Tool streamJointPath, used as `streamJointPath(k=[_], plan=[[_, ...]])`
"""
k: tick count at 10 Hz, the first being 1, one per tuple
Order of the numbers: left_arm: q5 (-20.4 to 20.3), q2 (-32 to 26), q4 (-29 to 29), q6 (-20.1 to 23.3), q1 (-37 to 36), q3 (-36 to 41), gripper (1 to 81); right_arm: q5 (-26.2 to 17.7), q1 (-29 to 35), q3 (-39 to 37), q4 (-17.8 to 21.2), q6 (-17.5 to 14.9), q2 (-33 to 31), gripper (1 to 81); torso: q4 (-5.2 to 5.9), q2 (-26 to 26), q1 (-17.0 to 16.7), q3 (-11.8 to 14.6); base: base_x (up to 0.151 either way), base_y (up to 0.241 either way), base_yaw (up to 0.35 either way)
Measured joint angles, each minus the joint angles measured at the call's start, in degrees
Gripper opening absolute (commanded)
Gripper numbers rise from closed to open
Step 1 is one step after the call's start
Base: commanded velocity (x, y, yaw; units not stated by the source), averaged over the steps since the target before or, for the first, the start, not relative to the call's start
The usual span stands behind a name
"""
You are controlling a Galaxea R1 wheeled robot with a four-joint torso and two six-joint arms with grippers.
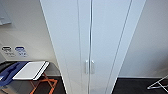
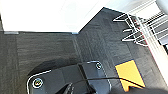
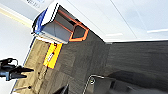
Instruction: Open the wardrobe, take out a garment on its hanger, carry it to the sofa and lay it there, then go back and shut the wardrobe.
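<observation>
On the far left of the head view we see two small blue-and-white signs (image 1: 15,51) low on the pale wall. Below them stands one folding stand with orange crossed legs (image 1: 43,83), carrying a flat white board (image 1: 31,70) and a blue item (image 1: 10,72) beside it. The same orange-framed stand appears in the right wrist view (image 3: 75,32), next to one yellow rectangle (image 3: 52,55) on the dark grey carpet floor (image 3: 140,60).

At the centre rises the tall narrow white wardrobe (image 1: 67,37). Its two full-height doors are closed, and two small vertical white handles (image 1: 89,67) sit side by side at the middle seam.

To the right, a white wire rack (image 1: 158,83) rests on the carpet; the left wrist view shows it too (image 2: 142,30), well apart from another yellow rectangle (image 2: 130,72).

We cannot tell the state of either claw.
</observation>
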Motion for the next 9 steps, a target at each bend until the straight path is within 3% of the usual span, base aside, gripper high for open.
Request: streamJointPath(k=[6,9], plan=[[2.57,-3.61,1.40,-0.01,-20.50,5.28,81.1,-1.55,18.53,3.94,-0.04,1.34,-1.38,81.1,0.00,0.11,0.07,-0.09,0.000,0.000,0.000],[5.29,-2.93,-2.84,-0.04,-30.39,3.71,81.1,-5.97,26.09,1.49,-0.06,3.33,5.38,81.1,0.00,0.15,0.11,-0.13,0.000,0.000,0.000]])
